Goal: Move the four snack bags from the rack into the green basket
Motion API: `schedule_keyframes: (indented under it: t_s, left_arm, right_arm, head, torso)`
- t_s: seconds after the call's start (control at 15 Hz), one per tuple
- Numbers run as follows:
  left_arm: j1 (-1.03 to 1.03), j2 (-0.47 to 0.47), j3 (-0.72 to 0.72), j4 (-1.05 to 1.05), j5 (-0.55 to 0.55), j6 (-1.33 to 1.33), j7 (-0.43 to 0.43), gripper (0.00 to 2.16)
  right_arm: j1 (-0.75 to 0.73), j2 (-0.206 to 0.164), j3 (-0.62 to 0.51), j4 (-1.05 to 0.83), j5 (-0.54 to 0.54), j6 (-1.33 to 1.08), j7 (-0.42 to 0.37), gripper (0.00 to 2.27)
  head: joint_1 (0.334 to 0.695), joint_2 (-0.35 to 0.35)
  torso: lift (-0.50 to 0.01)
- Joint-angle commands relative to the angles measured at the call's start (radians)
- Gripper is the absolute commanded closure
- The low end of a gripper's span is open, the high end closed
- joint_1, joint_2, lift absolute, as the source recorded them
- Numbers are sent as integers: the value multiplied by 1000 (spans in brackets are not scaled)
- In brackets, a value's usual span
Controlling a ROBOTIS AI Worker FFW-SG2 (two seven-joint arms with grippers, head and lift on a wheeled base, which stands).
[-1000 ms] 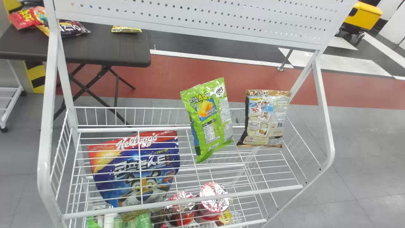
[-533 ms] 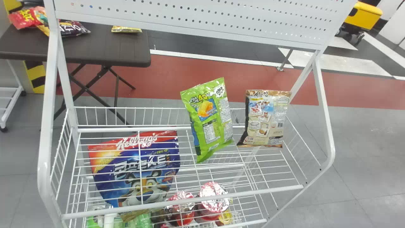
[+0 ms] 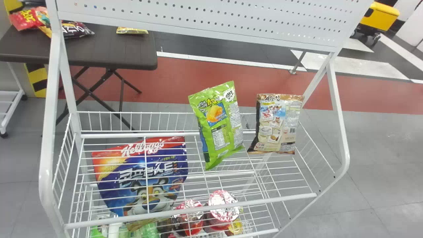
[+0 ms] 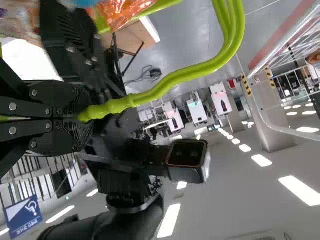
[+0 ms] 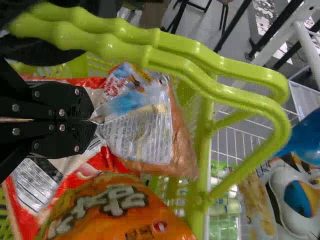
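Head view, successive frames: no visible change; the green foil snack bag (image 3: 219, 127) and brown-edged pouch (image 3: 279, 124) remain in the white wire rack (image 3: 264, 201), presumably awaiting transfer. Right wrist view: black right gripper (image 5: 94, 120), closed on a blue-and-white printed bag (image 5: 142, 125) within the lime-green plastic basket (image 5: 202, 135). Left wrist view: black left gripper (image 4: 84, 118), clamped on the wavy green handle (image 4: 185, 75).

I see the pegboard (image 3: 198, 20) above the wire shelf (image 3: 198, 210) cut off. The shelf partly hides foil-topped containers (image 3: 224, 204) beneath.
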State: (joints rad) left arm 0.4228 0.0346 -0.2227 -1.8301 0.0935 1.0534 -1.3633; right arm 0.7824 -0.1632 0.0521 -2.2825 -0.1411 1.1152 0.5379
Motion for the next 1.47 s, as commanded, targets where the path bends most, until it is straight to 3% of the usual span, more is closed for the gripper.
schedule_keyframes:
  t_s: [0.0,0.07,0.6,0.87,1.0,1.2,1.4]
  left_arm:
    - [-6,-1,-3,2,-3,4,3,1507]
    - [-7,-2,-3,2,-3,4,3,1507]
    - [-7,1,-4,-3,-3,32,3,1507]
    - [-7,1,-15,-5,-15,32,4,1507]
    - [-7,-1,-20,-5,-20,35,9,1507]
    - [-6,2,-20,-15,-20,41,13,1507]
    - [-6,4,-15,-15,-15,41,12,1507]
  right_arm:
    - [8,1,-74,-9,-45,-2,2,498]
    - [11,1,-112,-15,-72,-2,5,-2]
    - [-3,33,-337,-66,-187,102,83,73]
    - [-124,123,-434,5,-210,-199,86,87]
    - [-256,128,-403,130,-156,-527,53,87]
    - [-496,129,-328,344,-11,-745,17,87]
    - [-675,129,-279,514,67,-778,-41,87]
  head:
    - [695,-350]
    - [695,-350]
    - [695,-350]
    - [695,-350]
    - [695,-350]
    - [695,-350]
    - [695,-350]
  torso:
    - [0]
    - [0]
    - [0]
    - [0]
    - [0]
    - [0]
    - [0]
